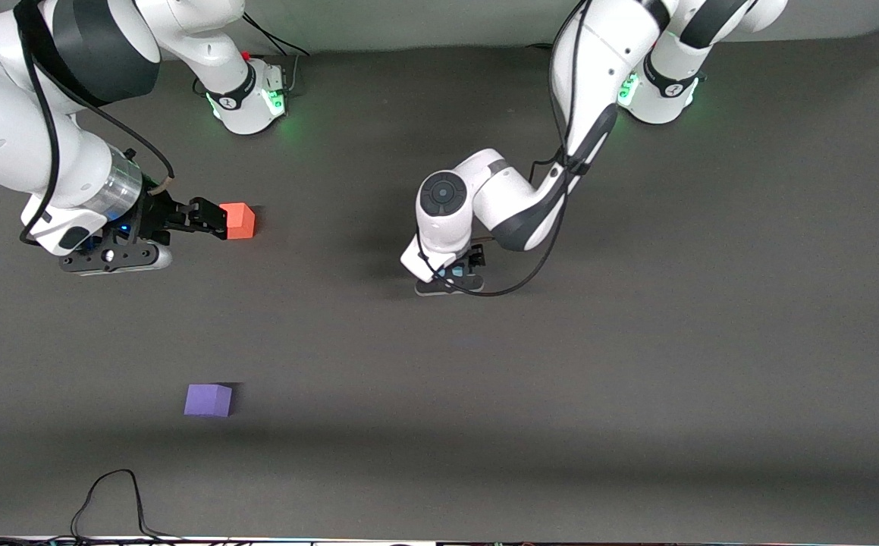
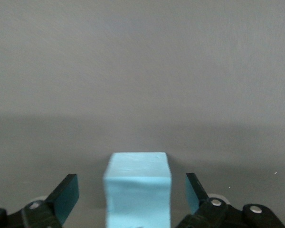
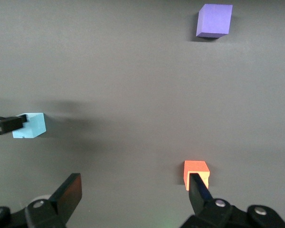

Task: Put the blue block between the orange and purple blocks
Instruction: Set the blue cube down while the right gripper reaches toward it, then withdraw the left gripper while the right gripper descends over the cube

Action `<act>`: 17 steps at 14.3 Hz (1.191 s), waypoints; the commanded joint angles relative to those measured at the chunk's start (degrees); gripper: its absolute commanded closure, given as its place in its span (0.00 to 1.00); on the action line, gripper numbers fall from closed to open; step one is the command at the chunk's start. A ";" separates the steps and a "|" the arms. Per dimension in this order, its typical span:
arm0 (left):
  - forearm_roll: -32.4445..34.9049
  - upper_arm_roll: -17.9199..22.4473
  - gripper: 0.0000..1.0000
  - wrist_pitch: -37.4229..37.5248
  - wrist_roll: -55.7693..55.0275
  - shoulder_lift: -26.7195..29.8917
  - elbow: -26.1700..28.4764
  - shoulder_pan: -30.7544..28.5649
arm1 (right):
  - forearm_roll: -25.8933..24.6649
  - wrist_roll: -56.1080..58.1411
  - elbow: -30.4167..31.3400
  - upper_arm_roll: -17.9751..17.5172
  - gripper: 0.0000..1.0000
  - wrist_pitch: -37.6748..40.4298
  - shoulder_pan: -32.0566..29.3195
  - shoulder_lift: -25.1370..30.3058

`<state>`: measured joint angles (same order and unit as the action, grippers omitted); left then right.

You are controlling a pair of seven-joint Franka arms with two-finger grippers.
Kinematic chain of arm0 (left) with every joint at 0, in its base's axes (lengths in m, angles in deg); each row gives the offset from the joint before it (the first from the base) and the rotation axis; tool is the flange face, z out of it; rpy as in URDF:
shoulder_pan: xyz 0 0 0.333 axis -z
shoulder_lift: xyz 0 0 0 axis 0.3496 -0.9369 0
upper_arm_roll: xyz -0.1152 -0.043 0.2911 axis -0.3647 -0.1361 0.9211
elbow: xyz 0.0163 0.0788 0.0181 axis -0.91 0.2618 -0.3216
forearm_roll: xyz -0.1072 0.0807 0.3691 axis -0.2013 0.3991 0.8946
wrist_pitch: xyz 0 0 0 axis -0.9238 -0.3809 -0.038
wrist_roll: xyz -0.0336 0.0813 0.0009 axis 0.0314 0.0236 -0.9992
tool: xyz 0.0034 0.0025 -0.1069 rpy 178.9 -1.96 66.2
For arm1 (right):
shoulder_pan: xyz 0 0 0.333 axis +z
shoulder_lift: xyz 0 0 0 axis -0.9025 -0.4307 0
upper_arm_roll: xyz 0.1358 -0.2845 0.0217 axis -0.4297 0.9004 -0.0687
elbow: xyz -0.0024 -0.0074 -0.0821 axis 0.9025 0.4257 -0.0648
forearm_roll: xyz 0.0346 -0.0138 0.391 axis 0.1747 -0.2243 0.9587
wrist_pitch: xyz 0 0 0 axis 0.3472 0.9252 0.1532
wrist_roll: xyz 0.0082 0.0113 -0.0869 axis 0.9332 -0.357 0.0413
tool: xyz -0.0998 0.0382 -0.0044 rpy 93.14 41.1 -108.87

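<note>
The left gripper [image 1: 460,270] points straight down near the middle of the dark table [image 1: 636,341], its fingers [image 2: 65,195] spread wide on either side of the blue block [image 2: 137,187], which sits on the table between them with a clear gap on each side. Its arm is folded sharply at the elbow above it. The right gripper [image 1: 208,218] hangs high and open beside the orange block [image 1: 238,220], toward the right arm's end of the table, holding nothing. The purple block [image 1: 208,400] lies nearer the front camera, well apart from the orange.
</note>
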<state>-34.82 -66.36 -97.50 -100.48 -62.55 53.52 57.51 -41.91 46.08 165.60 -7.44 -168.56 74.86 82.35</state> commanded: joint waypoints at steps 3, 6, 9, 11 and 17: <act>-6.56 -0.34 0.00 16.12 15.53 13.08 1.41 -12.48 | 0.60 -9.47 0.67 -6.28 0.00 -3.27 0.35 -0.33; -7.81 -0.34 0.00 23.34 26.96 18.62 1.58 -24.00 | -0.27 -20.71 0.67 -16.29 0.00 -10.19 0.26 -4.45; -7.73 -0.17 0.00 30.90 39.70 23.98 1.58 -34.37 | -3.77 -29.96 0.76 -24.30 0.00 -18.46 0.35 -11.47; -7.72 0.10 0.00 33.46 46.83 27.32 1.58 -40.26 | -10.44 -37.06 0.67 -28.61 0.00 -22.42 0.53 -17.53; -6.67 0.27 0.00 35.93 53.72 32.26 1.58 -46.36 | -33.64 -56.94 0.67 -34.52 0.00 -36.30 2.11 -36.34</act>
<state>-41.81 -65.57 -61.50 -48.09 -32.23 53.23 11.76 -69.53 -5.63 168.21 -41.03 -201.65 76.45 51.83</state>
